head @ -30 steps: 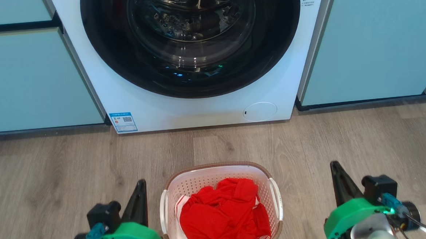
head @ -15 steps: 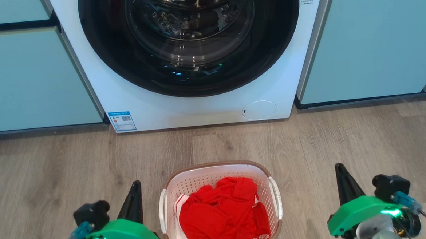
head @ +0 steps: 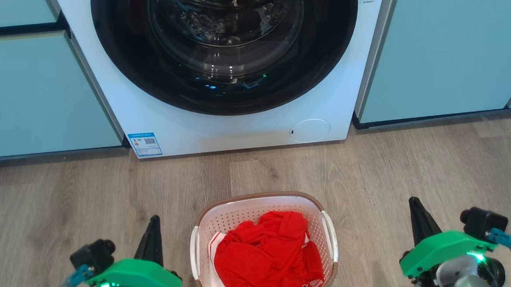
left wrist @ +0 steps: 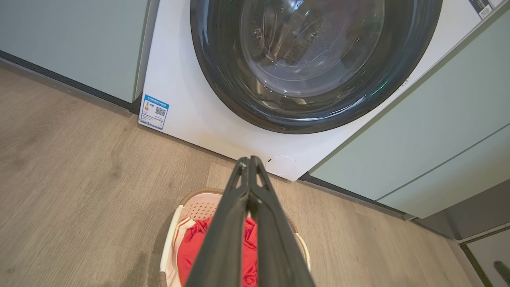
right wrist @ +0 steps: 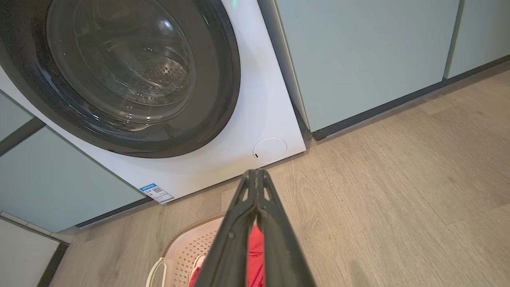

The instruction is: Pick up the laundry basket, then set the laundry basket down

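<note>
You have the washing machine (head: 237,131) standing beyond the laundry basket (head: 258,199), which sits on the wood floor (head: 65,193) holding red clothes (head: 266,256). Your left end effector (head: 154,220) hangs near the basket's left side. Your right end effector (head: 413,201) hangs farther off its right side. Both point forward with fingers closed together, gripping nothing.

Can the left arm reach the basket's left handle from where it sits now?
Probably yes. The left tool sits beside the basket, with only bare floor between it and the left handle. It is shut, so it must open first.
</note>
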### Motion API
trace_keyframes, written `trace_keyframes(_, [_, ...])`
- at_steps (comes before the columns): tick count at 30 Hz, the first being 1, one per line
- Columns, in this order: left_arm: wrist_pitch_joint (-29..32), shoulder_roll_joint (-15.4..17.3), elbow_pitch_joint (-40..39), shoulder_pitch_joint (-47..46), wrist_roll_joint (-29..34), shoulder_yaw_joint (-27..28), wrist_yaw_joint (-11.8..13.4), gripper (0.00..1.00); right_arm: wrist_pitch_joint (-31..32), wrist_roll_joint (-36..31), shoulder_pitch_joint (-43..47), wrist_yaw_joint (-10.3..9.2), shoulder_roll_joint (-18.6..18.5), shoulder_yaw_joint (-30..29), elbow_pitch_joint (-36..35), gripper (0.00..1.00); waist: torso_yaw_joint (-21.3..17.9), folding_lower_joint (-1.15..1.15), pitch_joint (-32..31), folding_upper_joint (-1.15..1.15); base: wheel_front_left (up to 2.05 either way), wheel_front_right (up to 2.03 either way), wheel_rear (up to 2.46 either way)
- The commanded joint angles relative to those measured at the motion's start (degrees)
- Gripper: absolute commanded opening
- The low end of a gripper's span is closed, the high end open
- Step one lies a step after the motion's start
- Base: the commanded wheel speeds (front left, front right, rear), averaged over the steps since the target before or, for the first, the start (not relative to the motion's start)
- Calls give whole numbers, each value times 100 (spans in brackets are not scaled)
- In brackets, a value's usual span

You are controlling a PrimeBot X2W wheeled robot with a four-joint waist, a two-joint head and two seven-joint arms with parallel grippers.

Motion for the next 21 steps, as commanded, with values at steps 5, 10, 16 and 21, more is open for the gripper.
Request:
trace_keyframes(5, [75,44,-202,-364,-361,202,-62,0,68,402,-347,12,-75,-59,-213,0,-7,0,12,0,0,0,0])
trace_keyframes(10, [153,48,-207,-387,-665,281,-89,0,142,731,-361,14,-81,-105,-222,0,-15,0,25,0,0,0,0])
trace_keyframes(16, [247,52,-212,-415,-1029,378,-122,0,232,1124,-379,16,-88,-162,-232,0,-25,0,40,0,0,0,0])
trace_keyframes(21, [327,54,-215,-438,-1331,459,-149,0,309,1450,-393,17,-92,-212,-241,0,-33,0,53,0,0,0,0])
